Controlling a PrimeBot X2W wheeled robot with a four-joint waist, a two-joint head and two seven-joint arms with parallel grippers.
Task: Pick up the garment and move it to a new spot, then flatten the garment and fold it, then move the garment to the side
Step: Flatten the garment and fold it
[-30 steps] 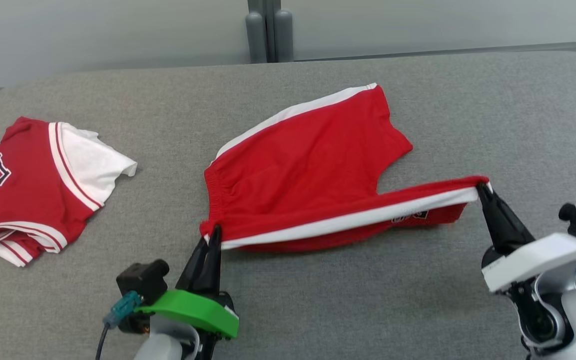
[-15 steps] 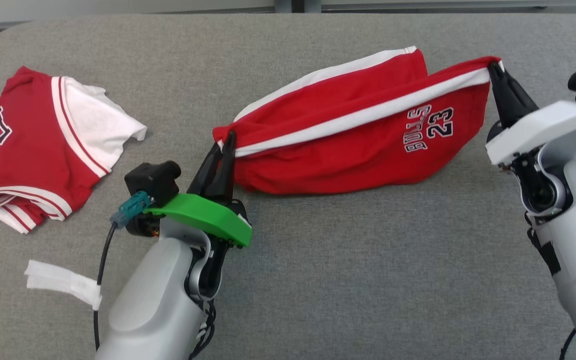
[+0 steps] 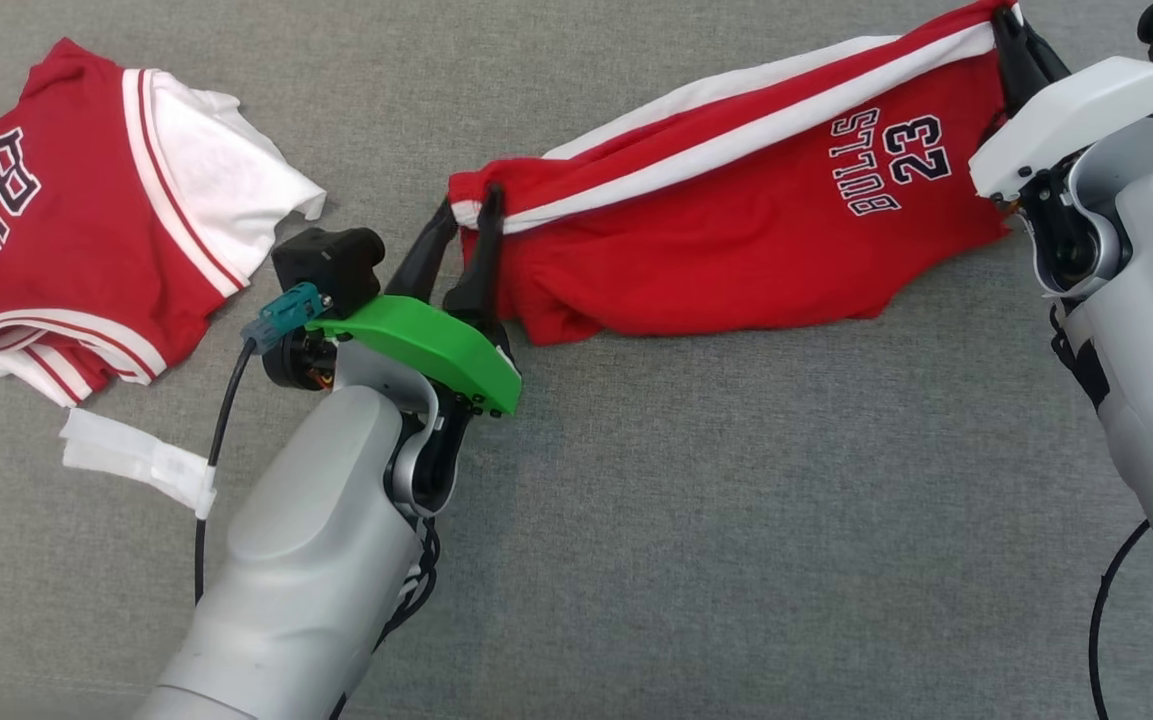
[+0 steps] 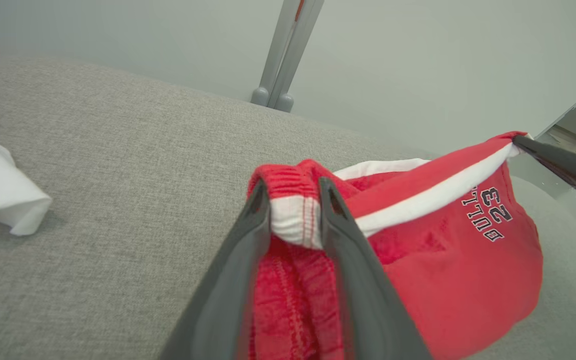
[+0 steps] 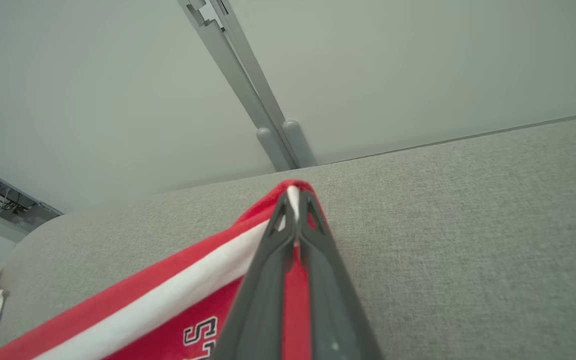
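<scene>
Red, white-striped shorts (image 3: 716,240); lettering (image 3: 891,160) seemingly white, dark-edged; grey surface (image 3: 736,500).

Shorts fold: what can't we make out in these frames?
Head view: right gripper tips and the hem corner of the shorts, cut off by the top edge.
Head view: jersey lettering, cut off by the left edge.
Left wrist view: whether the left gripper presses the waistband; its fingers blur near the lens.
Head view: shorts' underlayer, beneath the fold.

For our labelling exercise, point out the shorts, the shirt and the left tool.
shorts (image 3: 716,250), head view, red cloth below the stripe.
shirt (image 3: 86,250), head view, red chest panel.
left tool (image 3: 470,200), head view, midway between its fingertips.
</scene>
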